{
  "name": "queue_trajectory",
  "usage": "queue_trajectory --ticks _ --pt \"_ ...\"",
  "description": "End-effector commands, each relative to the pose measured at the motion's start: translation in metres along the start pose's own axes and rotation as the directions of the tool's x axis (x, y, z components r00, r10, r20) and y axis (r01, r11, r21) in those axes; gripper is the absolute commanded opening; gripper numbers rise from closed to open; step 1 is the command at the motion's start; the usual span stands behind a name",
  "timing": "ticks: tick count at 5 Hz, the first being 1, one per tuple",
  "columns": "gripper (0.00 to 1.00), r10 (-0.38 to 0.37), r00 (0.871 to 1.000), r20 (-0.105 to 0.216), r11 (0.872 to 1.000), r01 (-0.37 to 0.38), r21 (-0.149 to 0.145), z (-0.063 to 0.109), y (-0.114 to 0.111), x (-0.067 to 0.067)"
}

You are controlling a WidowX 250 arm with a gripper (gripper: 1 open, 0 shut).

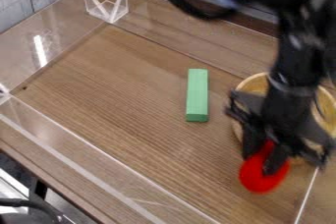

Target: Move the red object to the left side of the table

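Observation:
The red object (262,176) is a small round bright-red toy fruit hanging just above the table (118,100) at the lower right. My gripper (272,158) points straight down and is shut on it, its black fingers covering the top of the fruit, so the stem is hidden. The arm is motion-blurred. The table's left side lies far across from the gripper.
A green rectangular block (197,94) lies near the middle of the table, left of the gripper. A light wooden bowl (251,91) stands right behind the arm, partly covered by it. Low clear acrylic walls (53,41) edge the tabletop, with a clear folded stand (105,4) at the back left.

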State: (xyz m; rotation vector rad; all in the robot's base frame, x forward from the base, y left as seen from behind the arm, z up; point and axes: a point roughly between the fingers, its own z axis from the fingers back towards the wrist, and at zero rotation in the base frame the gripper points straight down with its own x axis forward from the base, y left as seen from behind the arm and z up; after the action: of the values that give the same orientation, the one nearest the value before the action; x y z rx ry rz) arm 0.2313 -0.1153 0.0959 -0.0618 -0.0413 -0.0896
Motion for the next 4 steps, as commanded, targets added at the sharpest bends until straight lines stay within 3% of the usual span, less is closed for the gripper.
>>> queue_trajectory --ticks 1,2,3,4 --pt "0.0 0.148 0.986 0.071 0.989 -0.148 0.002 0.026 0.036 0.011" --pt "0.0 0.28 0.957 0.074 0.959 -0.282 0.014 0.018 0.064 0.009" --pt "0.0 0.371 0.925 0.085 0.928 -0.373 0.011 0.011 0.051 0.014" --pt "0.0 0.482 0.869 0.106 0.874 -0.486 0.012 0.013 0.056 0.02"
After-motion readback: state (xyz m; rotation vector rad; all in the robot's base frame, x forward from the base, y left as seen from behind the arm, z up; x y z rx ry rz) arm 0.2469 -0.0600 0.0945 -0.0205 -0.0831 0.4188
